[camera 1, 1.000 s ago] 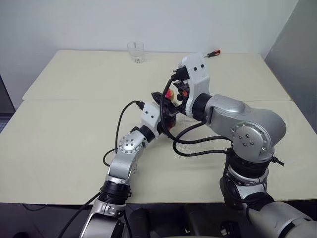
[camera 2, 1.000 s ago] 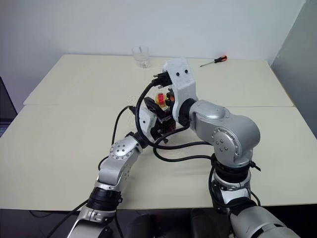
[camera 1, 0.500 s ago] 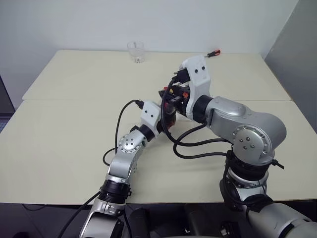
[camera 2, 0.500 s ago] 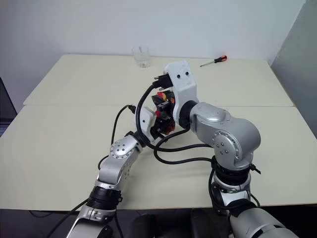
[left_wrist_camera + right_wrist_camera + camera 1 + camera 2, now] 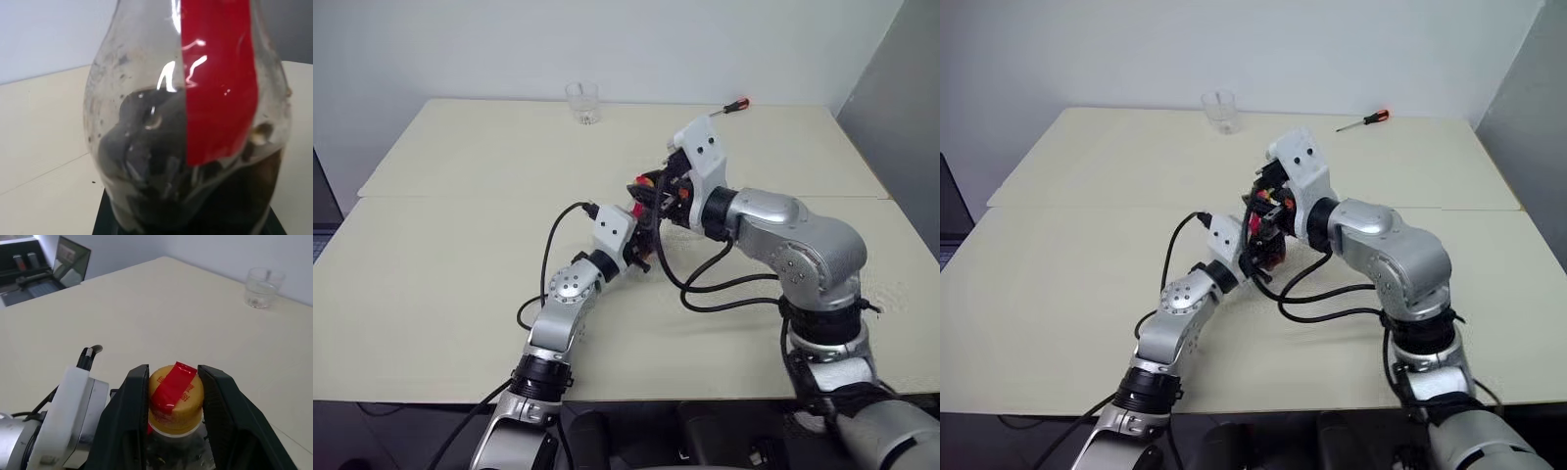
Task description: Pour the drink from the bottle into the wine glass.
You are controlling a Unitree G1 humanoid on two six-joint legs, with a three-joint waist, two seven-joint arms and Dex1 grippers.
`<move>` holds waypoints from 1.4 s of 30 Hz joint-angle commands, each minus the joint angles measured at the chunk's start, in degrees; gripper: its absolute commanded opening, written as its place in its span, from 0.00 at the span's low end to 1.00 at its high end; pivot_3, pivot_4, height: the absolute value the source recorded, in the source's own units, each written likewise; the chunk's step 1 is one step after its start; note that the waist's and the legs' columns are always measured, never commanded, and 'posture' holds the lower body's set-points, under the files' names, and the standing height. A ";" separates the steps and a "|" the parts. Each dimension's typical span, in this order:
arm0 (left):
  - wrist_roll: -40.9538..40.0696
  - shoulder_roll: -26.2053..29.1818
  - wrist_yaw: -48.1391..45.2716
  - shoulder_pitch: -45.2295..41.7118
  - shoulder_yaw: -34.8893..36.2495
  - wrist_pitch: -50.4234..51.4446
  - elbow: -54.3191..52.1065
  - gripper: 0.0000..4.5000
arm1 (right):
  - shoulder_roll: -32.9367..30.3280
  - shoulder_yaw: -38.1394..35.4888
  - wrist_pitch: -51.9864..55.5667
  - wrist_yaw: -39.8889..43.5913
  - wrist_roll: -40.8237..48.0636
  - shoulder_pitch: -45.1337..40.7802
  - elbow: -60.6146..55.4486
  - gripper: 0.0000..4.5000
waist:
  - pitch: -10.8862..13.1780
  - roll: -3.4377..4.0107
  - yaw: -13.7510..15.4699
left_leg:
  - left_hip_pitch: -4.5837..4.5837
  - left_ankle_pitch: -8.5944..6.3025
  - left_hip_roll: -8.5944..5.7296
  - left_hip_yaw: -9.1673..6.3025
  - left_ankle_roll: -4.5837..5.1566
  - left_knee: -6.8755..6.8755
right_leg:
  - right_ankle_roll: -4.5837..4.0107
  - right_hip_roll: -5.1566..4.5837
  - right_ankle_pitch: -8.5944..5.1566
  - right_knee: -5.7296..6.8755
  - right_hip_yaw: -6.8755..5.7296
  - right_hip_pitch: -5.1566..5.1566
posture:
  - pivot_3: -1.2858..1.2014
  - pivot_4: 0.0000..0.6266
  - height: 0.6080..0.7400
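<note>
The bottle (image 5: 186, 122) is clear plastic with a red label strip, and the dark drink (image 5: 146, 171) fills its lower part. It stands upright over the middle of the table, with my left gripper (image 5: 641, 238) shut on its body from the near side. The bottle's yellow cap (image 5: 175, 396) carries a red strip. My right gripper (image 5: 173, 373) reaches in from the right and is shut on that cap, one black finger (image 5: 132, 401) pressed against each side. The wine glass is at the far edge of the table.
The short clear wine glass stands at the far edge of the cream table (image 5: 450, 255), left of centre. A red-handled screwdriver (image 5: 729, 106) lies at the back right. Black cables loop below the grippers. A seam crosses the tabletop.
My right gripper has tilted down over the bottle and closed its fingers on the cap, and its elbow has swung out to the right. The left arm and bottle have stayed put.
</note>
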 commanded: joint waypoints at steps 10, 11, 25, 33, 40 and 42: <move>-0.37 0.90 0.29 -0.91 1.27 -1.19 -6.00 0.19 | -5.04 0.28 -23.64 27.18 2.26 -5.50 17.15 0.27 | 0.01 0.00 0.09 | 0.00 0.00 0.06 0.00 0.00 -0.03 | -0.05 0.06 0.02 0.00 0.02 0.00 | 0.52 0.24 1.00; -0.33 0.86 0.41 -0.78 1.27 -1.06 -6.29 0.19 | -5.35 1.08 -25.76 30.48 2.19 -5.56 17.96 0.27 | 0.01 0.00 0.14 | 0.00 0.00 0.05 0.00 0.00 -0.02 | -0.04 0.05 0.02 0.00 0.01 0.00 | 0.52 0.24 1.00; 0.00 0.39 1.46 -0.06 1.23 -0.04 -8.23 0.18 | -1.51 5.24 -42.43 49.36 -5.09 -14.27 42.45 0.27 | 0.01 0.02 0.13 | 0.12 0.00 0.07 0.05 0.00 -0.02 | -0.29 0.08 0.17 0.07 0.03 0.01 | 0.52 0.24 1.00; -0.05 0.01 1.63 -0.03 0.96 0.11 -8.40 0.18 | 0.30 4.67 -44.85 52.26 -7.83 -16.99 48.79 0.27 | 0.02 0.02 0.28 | 0.10 0.00 0.06 0.06 0.00 -0.03 | -0.31 0.03 0.18 0.06 0.02 0.01 | 0.52 0.24 1.00; -0.14 -0.25 1.26 -0.05 0.91 0.09 -8.26 0.18 | -1.91 3.95 -40.81 52.84 -7.56 -16.81 43.79 0.58 | 0.04 0.05 0.34 | 0.11 0.00 0.06 0.06 0.00 -0.02 | -0.31 0.03 0.18 0.08 0.02 0.01 | 0.52 0.24 1.00; -0.15 -0.35 1.14 -0.09 0.91 0.07 -8.20 0.18 | -2.33 3.49 -39.19 52.66 -6.73 -16.77 41.61 0.74 | 0.03 0.05 0.35 | 0.10 0.00 0.06 0.06 0.00 -0.02 | -0.31 0.02 0.18 0.08 0.02 0.01 | 0.52 0.24 1.00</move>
